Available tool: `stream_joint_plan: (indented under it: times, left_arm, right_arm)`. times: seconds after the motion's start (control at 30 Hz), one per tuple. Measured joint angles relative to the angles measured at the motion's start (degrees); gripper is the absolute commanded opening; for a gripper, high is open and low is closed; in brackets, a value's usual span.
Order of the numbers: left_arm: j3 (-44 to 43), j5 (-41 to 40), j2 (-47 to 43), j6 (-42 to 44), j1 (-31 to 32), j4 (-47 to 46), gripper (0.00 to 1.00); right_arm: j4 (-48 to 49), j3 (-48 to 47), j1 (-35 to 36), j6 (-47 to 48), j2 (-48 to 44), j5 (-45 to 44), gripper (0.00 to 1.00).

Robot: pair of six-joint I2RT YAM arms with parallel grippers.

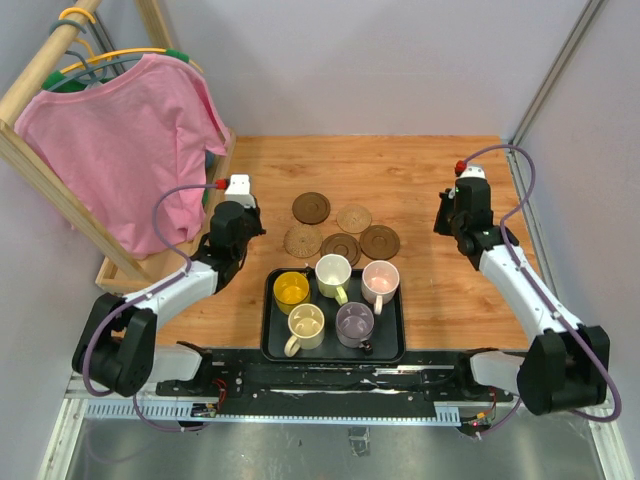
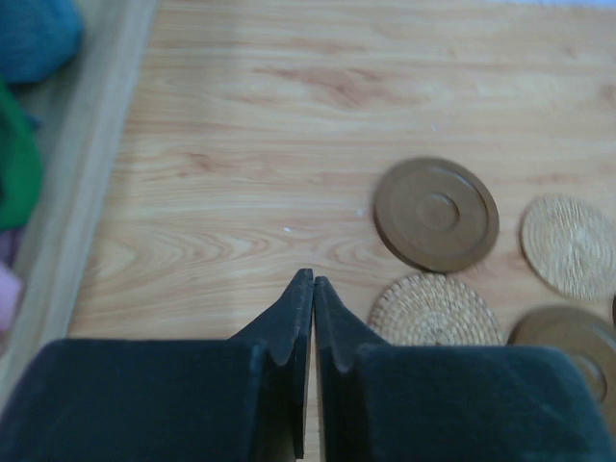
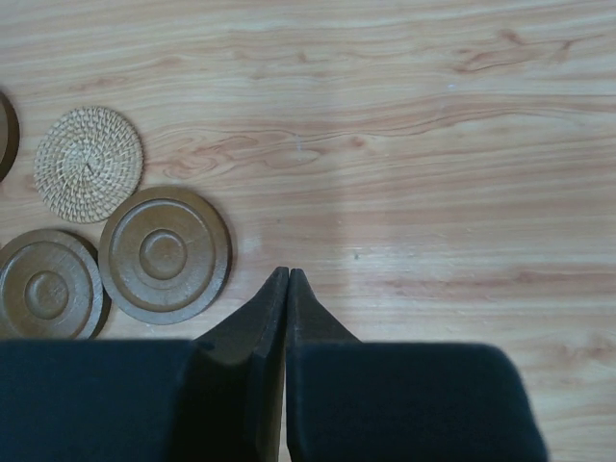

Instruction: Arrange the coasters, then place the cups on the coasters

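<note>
left gripper (image 2: 313, 280) jaws were closed, empty | right gripper (image 3: 288, 274) jaws were closed, empty | coasters (image 1: 341, 248) lay at 12 o'clock of tray (image 1: 270, 336)

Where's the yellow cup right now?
In the top view, the yellow cup stands in the far-left corner of the black tray, just left of the whitish-green cup and behind the cream cup.

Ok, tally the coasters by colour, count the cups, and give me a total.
Dark brown coasters: 3
Tan woven coasters: 2
Cups: 5
Total: 10
</note>
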State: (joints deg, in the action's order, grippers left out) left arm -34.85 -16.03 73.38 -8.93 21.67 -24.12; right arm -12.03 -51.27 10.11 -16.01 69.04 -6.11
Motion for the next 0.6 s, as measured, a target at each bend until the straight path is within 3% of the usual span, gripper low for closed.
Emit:
stream_joint_plan:
  times: [0.23, 0.6]
  left_arm:
    - [-4.07, 3.32, 9.03, -0.04, 6.23, 3.45, 0.01]
    - [-13.68, 8.9, 19.63, -1.66, 6.69, 6.88, 0.01]
  right_arm:
    - [1.55, -3.82, 4.15, 0.24, 9.38, 5.27, 0.01]
    - [2.29, -14.21, 8.15, -0.33, 25.64, 19.5, 0.01]
